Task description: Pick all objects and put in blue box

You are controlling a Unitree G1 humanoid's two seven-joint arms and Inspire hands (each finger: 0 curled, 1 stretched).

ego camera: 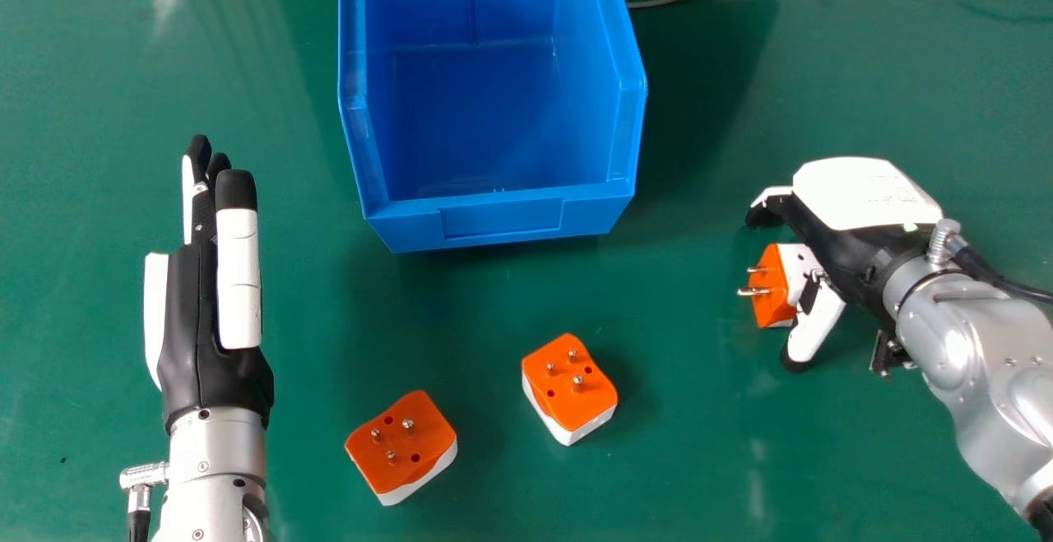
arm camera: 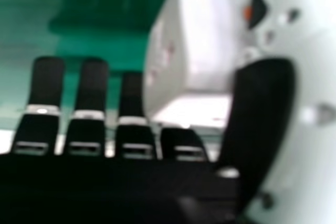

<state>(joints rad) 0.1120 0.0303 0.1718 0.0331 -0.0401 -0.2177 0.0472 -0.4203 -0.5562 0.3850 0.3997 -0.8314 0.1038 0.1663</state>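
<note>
Where the table (ego camera: 658, 484) comes closest to the robot, the left adapter (ego camera: 401, 443) lies pins up, orange face over white body. A little farther off sits the middle adapter (ego camera: 569, 386), also pins up, well apart from it. Beyond these, on the robot's left, the left hand (ego camera: 193, 336) is open and empty, its fingers straight. Across on the right is the right adapter (ego camera: 770, 285), tipped on its side with its pins towards the left. The right hand (ego camera: 864, 192) is over it, fingers relaxed rather than curled, with the adapter in the gap beside the thumb; whether it is touched firmly cannot be told, and no closed grip is seen. The adapter looks light, rigid and hard-shelled, probably smooth enough to slip or swivel if pinched near an edge. The broad flanks of its white body should give the best hold, thumb opposite fingers and near the middle; the metal pins are a poor place to grasp and might catch. Farthest away stands the blue box (ego camera: 502, 221), its low front towards the robot, with all three adapters outside it.
</note>
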